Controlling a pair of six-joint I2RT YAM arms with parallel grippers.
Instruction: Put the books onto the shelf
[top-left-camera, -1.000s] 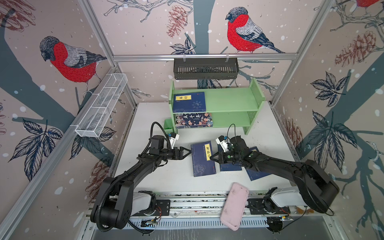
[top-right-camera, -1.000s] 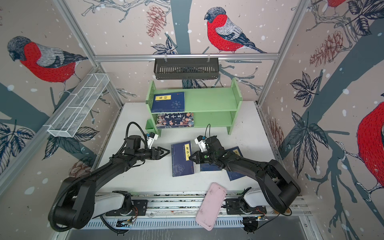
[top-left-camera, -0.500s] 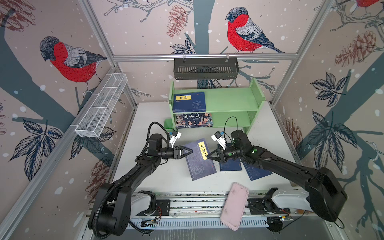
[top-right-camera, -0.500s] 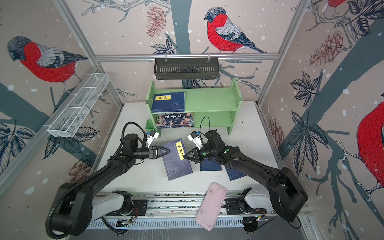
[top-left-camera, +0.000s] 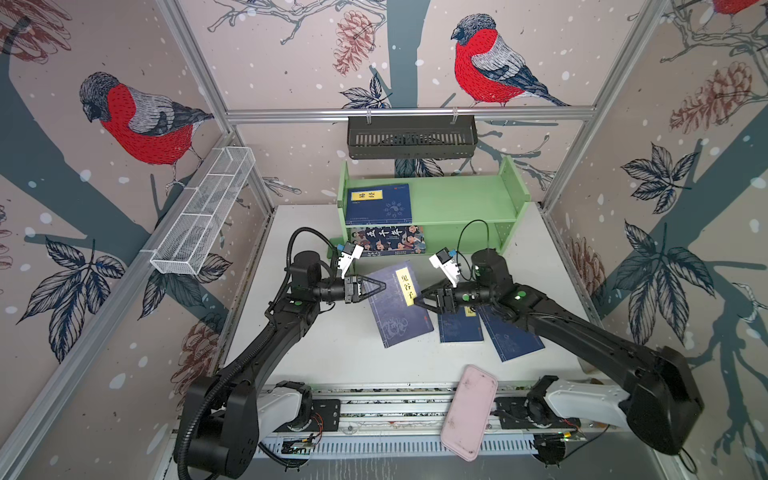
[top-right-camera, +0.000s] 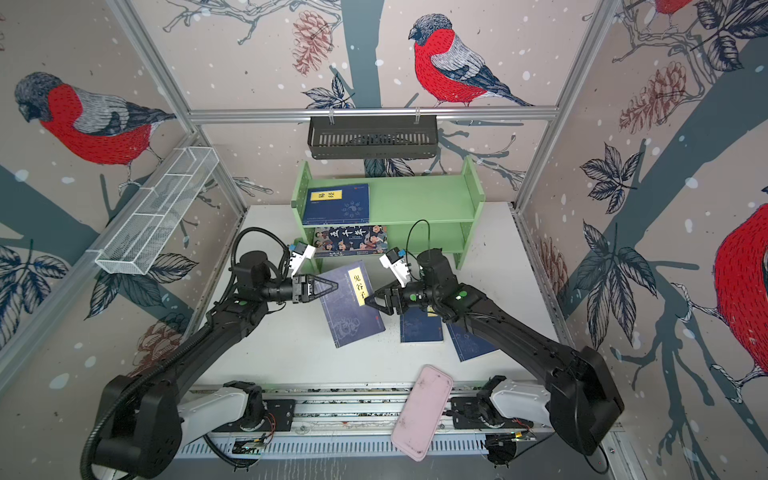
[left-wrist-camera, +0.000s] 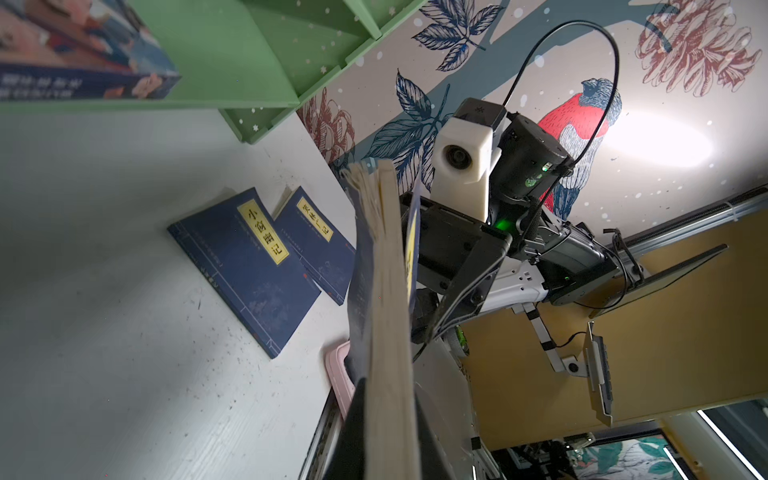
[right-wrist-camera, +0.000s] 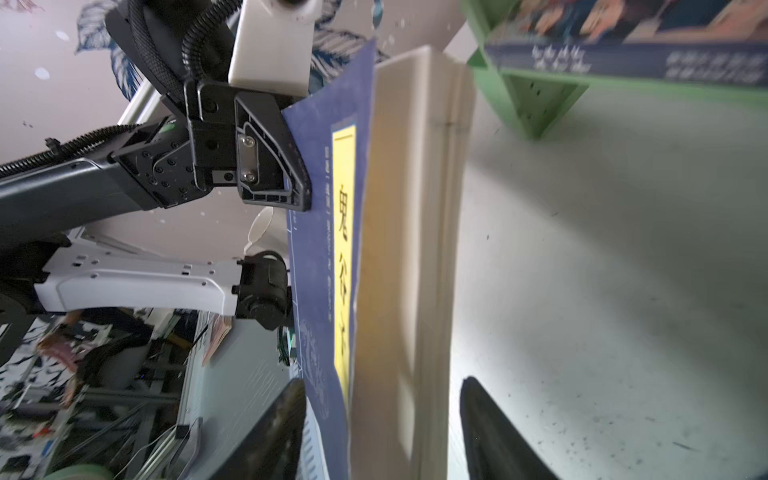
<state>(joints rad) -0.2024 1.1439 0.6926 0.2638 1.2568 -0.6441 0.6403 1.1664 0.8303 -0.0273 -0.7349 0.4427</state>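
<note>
Navy book (top-left-camera: 395, 318) newly in left gripper (top-left-camera: 383, 286)

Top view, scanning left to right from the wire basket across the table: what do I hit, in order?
white wire-mesh basket → left gripper → held navy book → right gripper → flat navy book → second flat navy book

L arm (top-left-camera: 257, 353), R arm (top-left-camera: 582, 332) reached toward centre; L gripper (top-left-camera: 382, 286) clamped on book (top-left-camera: 395, 309) edge; R gripper (top-left-camera: 417, 297) jaws apart.
</note>
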